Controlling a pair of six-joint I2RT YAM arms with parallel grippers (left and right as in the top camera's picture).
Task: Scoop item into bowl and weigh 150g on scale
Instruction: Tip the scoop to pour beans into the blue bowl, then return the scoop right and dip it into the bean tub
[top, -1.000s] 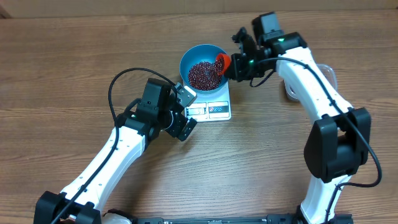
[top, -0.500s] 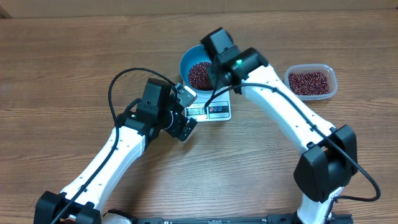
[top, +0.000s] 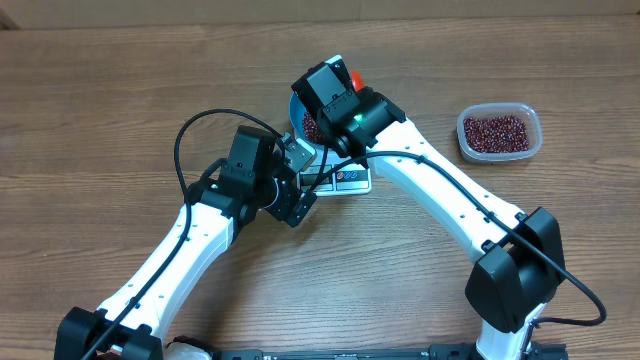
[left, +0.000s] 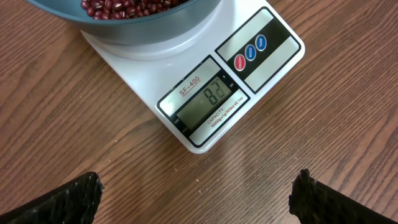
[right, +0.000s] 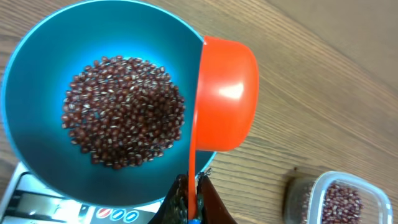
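The right end effector (right: 190, 198) is clenched on the thin handle of an orange scoop (right: 227, 102), which is turned on its side at the rim of the blue bowl (right: 31, 74), its rounded back facing the wrist camera. A loose heap of red-brown beans (right: 124, 112) lies in the bottom of the bowl, and the bowl stands on the white kitchen scale (left: 186, 81), whose display (left: 208, 102) reads 82. From above, the right arm stretches from its base at the lower right diagonally up and to the left, its wrist hanging over the bowl and hiding most of it. The left end effector (left: 198, 199) is released, its two dark fingers (left: 74, 196) spread wide above the wooden table (top: 100, 100), just short of the scale's display edge. The left arm rises from the lower left towards the scale. A clear plastic tub (top: 498, 132) of more beans sits well apart at the right.
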